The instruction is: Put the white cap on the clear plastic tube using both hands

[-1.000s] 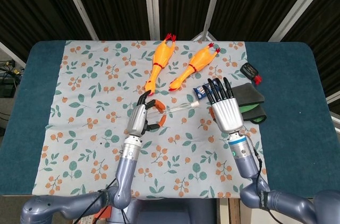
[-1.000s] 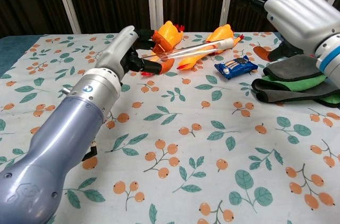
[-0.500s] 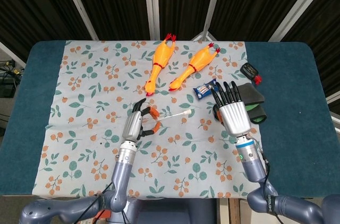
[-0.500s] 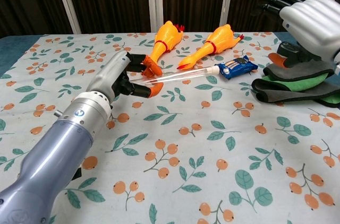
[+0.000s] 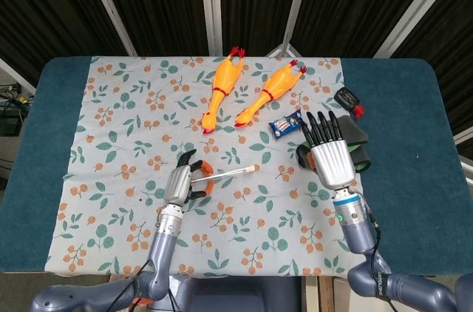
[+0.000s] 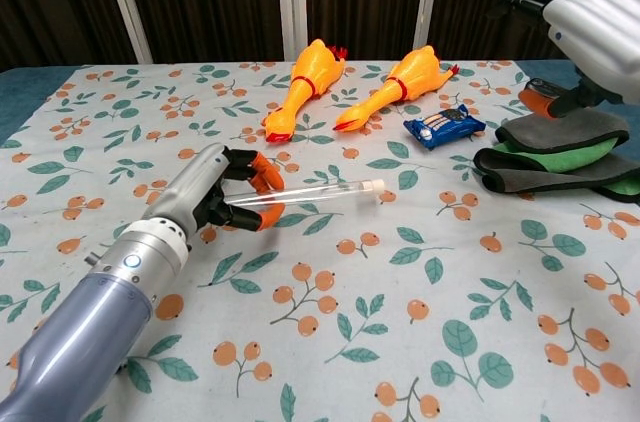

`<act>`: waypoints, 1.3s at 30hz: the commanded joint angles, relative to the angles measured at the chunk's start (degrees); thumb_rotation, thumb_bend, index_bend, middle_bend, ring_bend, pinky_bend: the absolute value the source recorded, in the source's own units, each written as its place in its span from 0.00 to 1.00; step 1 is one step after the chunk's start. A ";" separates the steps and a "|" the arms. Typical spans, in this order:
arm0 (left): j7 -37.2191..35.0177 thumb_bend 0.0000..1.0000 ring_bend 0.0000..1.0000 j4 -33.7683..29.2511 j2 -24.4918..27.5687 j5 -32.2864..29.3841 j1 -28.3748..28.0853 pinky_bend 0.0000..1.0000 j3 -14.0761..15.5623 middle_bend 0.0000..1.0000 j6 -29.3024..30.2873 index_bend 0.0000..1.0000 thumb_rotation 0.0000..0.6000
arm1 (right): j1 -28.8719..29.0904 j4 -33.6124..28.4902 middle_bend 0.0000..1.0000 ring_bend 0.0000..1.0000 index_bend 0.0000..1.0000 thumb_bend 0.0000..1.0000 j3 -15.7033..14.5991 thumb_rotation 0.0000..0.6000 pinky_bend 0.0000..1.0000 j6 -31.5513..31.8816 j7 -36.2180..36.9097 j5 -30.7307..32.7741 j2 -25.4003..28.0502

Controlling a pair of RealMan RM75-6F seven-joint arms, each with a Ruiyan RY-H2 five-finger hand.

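Over the floral cloth point(image 5: 118, 127), left of centre, the left hand point(image 5: 179, 185) grips the tube point(image 6: 300, 196) near one end, orange fingertips point(image 6: 262, 170) curled round it. The tube runs roughly level toward the right, white cap point(image 6: 375, 185) on its far tip. The right hand point(image 5: 330, 155) is open, fingers straight and slightly spread, holding nothing, above the grey-green cloths point(image 6: 560, 157). Two rubber chickens point(image 5: 222, 90) and a blue packet point(image 5: 284, 125) lie beyond the tube.

Tube point(image 6: 300, 196) clear glossy plastic; tablecloth point(image 5: 126, 112) matt printed fabric; chickens point(image 5: 222, 90) smooth rubbery.
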 commanded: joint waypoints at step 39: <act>29.99 0.26 0.00 -48.94 39.95 1.65 12.12 0.00 1.66 0.15 9.76 0.21 1.00 | -13.52 -27.39 0.07 0.00 0.11 0.35 -2.67 1.00 0.01 7.62 2.36 5.52 16.19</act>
